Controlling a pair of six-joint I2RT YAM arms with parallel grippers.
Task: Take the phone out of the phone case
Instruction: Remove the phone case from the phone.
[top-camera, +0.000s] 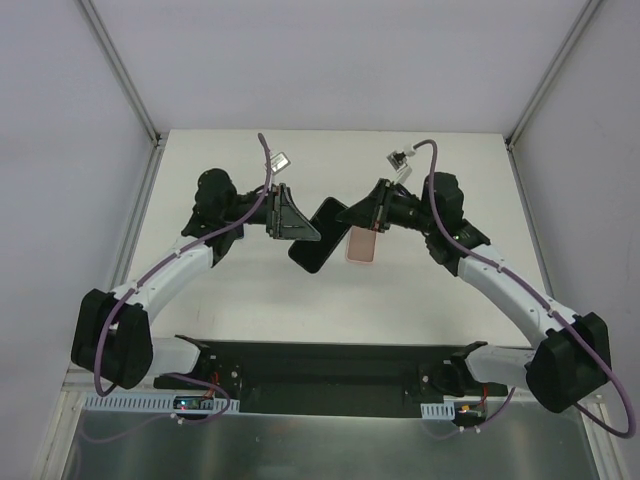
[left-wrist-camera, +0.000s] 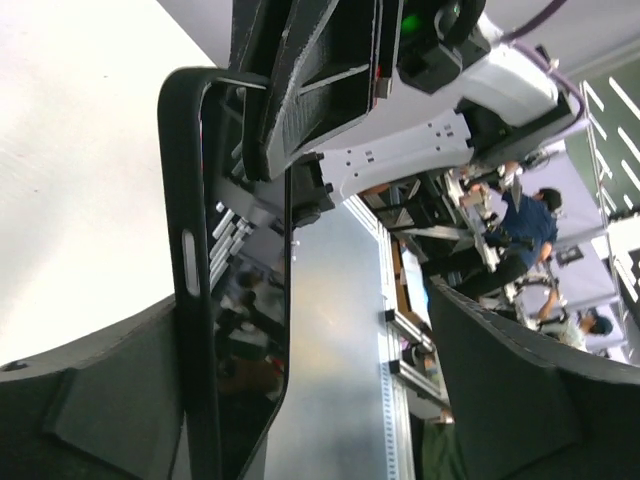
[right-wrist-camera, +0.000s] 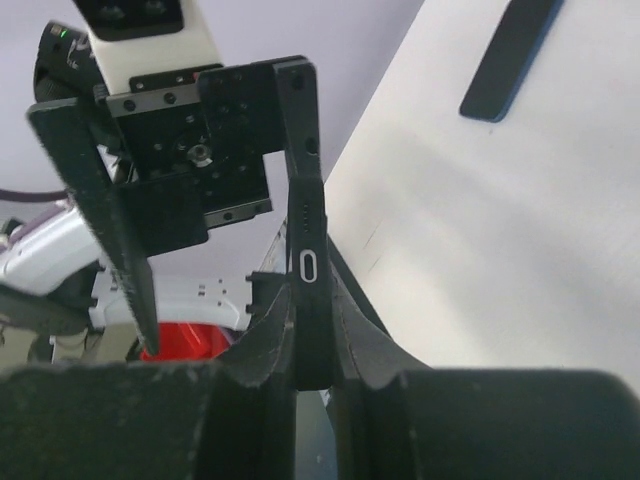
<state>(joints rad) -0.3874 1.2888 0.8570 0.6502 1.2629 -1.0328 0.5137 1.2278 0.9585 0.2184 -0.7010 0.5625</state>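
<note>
The black phone (top-camera: 318, 236) hangs tilted in the air between both grippers. My right gripper (top-camera: 360, 217) is shut on its end; in the right wrist view (right-wrist-camera: 312, 345) both fingers pinch the thin edge just under the charging port (right-wrist-camera: 307, 266). My left gripper (top-camera: 298, 222) is open with its jaws wide apart. In the left wrist view one finger (left-wrist-camera: 100, 400) lies against the phone's (left-wrist-camera: 245, 300) back, and the other finger (left-wrist-camera: 530, 400) is far from its glossy face. The pink phone case (top-camera: 362, 246) shows apart from the phone, just below my right gripper. I cannot tell whether it rests on the table.
The white table (top-camera: 330, 160) has grey walls on the left, right and back. A dark flat strip (right-wrist-camera: 510, 55) shows on the table in the right wrist view. The black base plate (top-camera: 320, 365) and metal front ledge (top-camera: 320, 450) lie near the arm bases.
</note>
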